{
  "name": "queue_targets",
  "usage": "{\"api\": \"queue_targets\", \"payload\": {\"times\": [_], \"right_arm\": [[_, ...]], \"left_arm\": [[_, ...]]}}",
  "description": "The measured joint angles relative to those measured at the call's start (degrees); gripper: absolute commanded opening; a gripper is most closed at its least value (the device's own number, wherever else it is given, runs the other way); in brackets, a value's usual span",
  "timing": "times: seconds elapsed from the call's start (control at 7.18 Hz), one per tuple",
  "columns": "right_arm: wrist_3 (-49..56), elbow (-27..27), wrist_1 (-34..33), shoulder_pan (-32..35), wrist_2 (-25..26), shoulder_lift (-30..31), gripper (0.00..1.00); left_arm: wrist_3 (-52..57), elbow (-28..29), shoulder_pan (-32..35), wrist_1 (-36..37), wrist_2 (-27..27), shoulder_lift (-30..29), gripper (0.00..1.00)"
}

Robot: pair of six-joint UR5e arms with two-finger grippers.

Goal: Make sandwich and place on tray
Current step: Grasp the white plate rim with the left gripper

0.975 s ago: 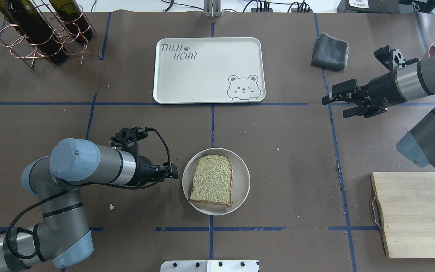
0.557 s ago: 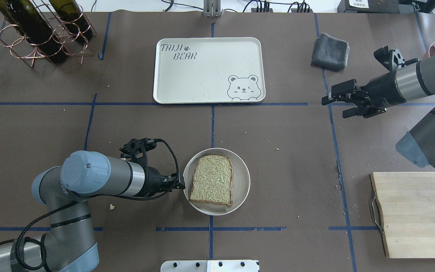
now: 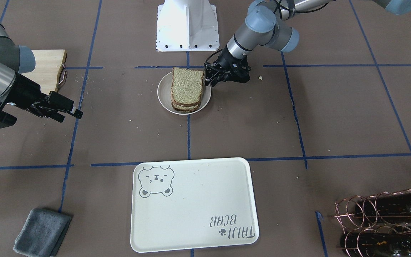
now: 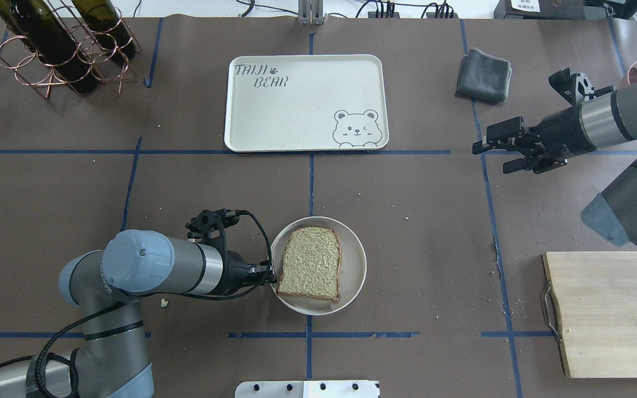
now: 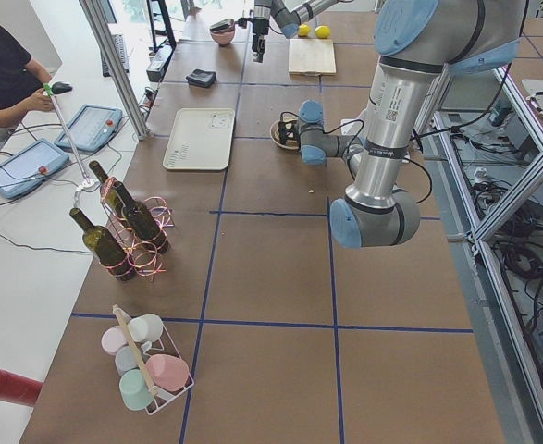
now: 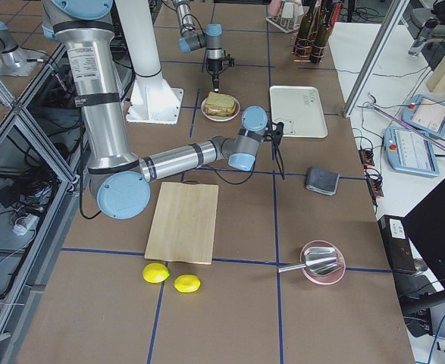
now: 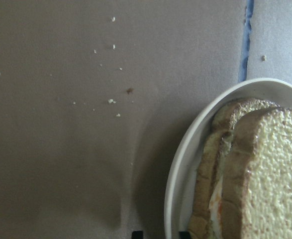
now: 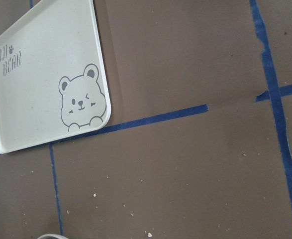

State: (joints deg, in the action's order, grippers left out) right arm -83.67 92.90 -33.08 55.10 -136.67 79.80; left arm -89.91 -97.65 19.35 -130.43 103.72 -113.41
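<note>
Sandwich (image 4: 310, 263) stacked on round white plate (image 4: 355, 260), left gripper (image 4: 270, 272) set just beside it, jaws slightly parted astride plate rim, nothing clamped, tray (image 4: 296, 110) well apart, right gripper (image 4: 496, 156) spread, empty.

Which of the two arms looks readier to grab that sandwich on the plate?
Left. The left gripper sits at the rim of the plate, right beside the sandwich. The right gripper hangs open far off, beyond the tray.
</note>
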Motion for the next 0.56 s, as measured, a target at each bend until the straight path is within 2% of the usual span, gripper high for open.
{"api": "queue_targets", "payload": {"times": [0.28, 0.56], "right_arm": [[0.0, 0.06, 0.08, 0.01, 0.0, 0.2, 1.0], [-0.02, 0.09, 0.12, 0.01, 0.0, 0.28, 1.0]], "left_arm": [[0.05, 1.24, -0.01, 0.0, -0.06, -1.18, 0.2], [0.1, 1.86, -0.02, -0.02, -0.09, -1.35, 0.19]]}}
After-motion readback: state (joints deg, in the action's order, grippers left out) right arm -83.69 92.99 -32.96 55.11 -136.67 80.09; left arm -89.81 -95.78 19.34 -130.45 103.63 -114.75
